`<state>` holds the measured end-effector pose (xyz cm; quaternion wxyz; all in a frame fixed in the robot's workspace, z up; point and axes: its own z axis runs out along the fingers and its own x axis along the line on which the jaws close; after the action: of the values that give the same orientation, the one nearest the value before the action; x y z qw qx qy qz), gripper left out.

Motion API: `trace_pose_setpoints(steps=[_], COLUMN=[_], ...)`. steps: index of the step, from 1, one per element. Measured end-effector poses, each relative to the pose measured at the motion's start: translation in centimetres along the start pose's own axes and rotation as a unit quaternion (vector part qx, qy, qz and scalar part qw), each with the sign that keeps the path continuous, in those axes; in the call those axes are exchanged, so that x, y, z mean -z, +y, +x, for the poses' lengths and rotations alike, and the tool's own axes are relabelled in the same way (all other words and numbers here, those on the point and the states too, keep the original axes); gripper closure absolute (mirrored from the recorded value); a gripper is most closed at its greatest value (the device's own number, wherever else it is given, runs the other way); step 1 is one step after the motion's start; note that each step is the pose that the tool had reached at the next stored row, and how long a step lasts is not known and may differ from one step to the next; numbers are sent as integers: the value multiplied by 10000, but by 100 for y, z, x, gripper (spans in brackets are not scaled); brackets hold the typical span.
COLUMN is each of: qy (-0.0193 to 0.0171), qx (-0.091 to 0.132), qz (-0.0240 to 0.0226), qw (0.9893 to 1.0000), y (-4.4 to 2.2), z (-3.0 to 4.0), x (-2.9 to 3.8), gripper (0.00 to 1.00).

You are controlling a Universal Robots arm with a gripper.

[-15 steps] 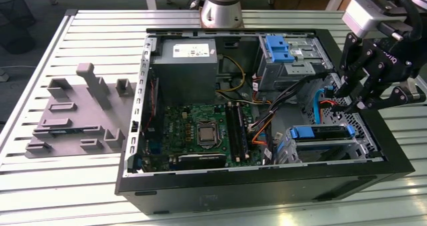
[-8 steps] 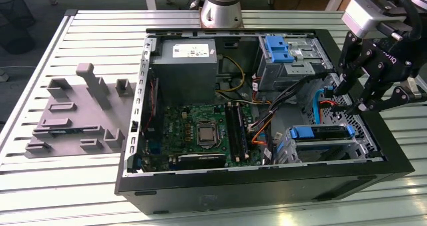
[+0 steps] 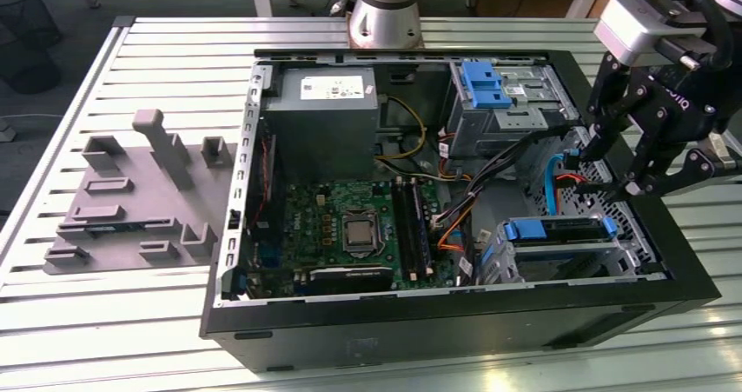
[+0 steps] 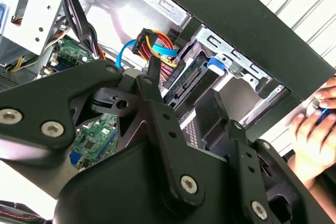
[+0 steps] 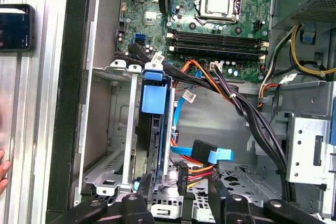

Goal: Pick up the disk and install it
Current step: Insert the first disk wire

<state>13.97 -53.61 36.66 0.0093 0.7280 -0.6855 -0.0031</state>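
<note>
The gripper hangs over the open computer case, near the case wall on the exterior view's right. Its black fingers point down and stand a little apart. Nothing is between them, so the jaws are part way open and hold nothing.

The disk is already inside the case. It sits on its edge in a silver metal cage, with its blue carrier frame on top. It looks pushed all the way in, so I think the putting-in part is done, or close to done.

From the jaws, the disk is below and a bit off to the side, toward the front corner of the case. It is near the fingertips but not touching them. In the first wrist view the disk is a thin dark slab. Its long side runs away from the gripper's black parts toward the green motherboard. The blue handle is at the far end from the jaws.

A bunch of red, orange and blue cables lies right beside the disk, closer to the jaws than the blue handle is. In the second wrist view, the plug of those cables sits just past the fingertips.

A person's hand rests outside the case, on the far side of its black wall.
</note>
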Motion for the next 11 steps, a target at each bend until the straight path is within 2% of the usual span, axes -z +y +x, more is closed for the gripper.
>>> trace_pose_setpoints(steps=[11], qy=[0], qx=[0], qz=[0], qw=[10000], y=[4], z=[-1], x=[-3], gripper=[46])
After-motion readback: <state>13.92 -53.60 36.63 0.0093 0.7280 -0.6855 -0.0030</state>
